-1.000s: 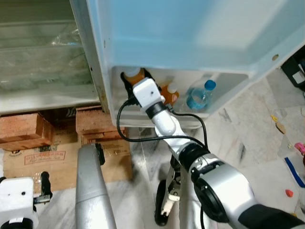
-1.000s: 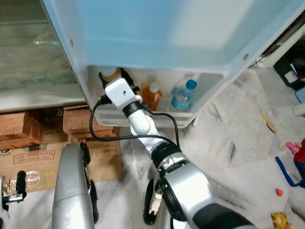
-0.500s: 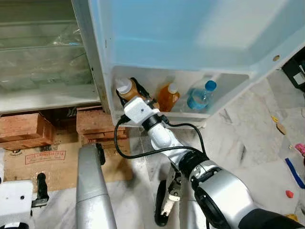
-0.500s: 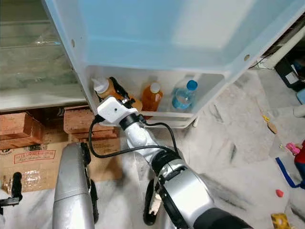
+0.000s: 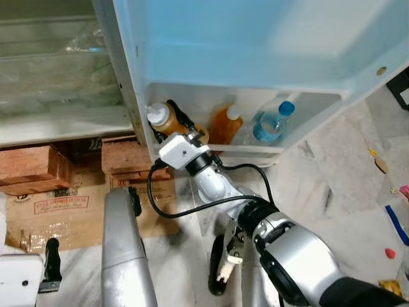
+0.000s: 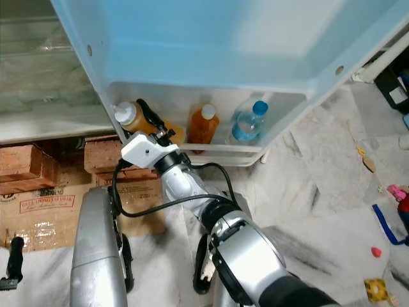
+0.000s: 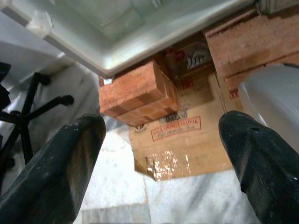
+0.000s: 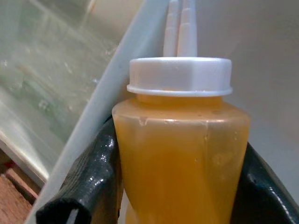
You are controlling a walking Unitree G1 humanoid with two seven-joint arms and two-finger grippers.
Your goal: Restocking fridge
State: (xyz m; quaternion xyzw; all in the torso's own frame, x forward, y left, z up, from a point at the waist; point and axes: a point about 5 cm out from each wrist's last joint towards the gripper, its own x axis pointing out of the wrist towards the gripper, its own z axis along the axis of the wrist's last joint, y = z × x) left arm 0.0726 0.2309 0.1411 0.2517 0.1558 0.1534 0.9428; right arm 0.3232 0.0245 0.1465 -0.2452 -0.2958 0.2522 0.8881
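Note:
My right gripper (image 5: 171,115) is shut on an orange juice bottle (image 5: 165,123) with a white cap. The bottle tilts leftward at the left end of the fridge door's bottom shelf (image 5: 255,148). In the right wrist view the bottle (image 8: 180,163) sits squeezed between both black fingers (image 8: 88,186). A second juice bottle (image 5: 223,125) and a blue-capped water bottle (image 5: 271,123) stand further right in the same shelf. My left gripper (image 7: 163,135) hangs low at my left, open and holding nothing, above the floor.
Red bricks (image 5: 32,167) and a cardboard box (image 5: 57,208) lie under the fridge body, whose glass shelf (image 5: 64,121) is at the left. A black chair base (image 7: 28,112) stands nearby. Small items litter the marble floor at the right (image 5: 396,224).
The right gripper has drawn down and leftward with the juice bottle, which went from upright in the shelf to tilted at its left end. The left gripper rose slightly.

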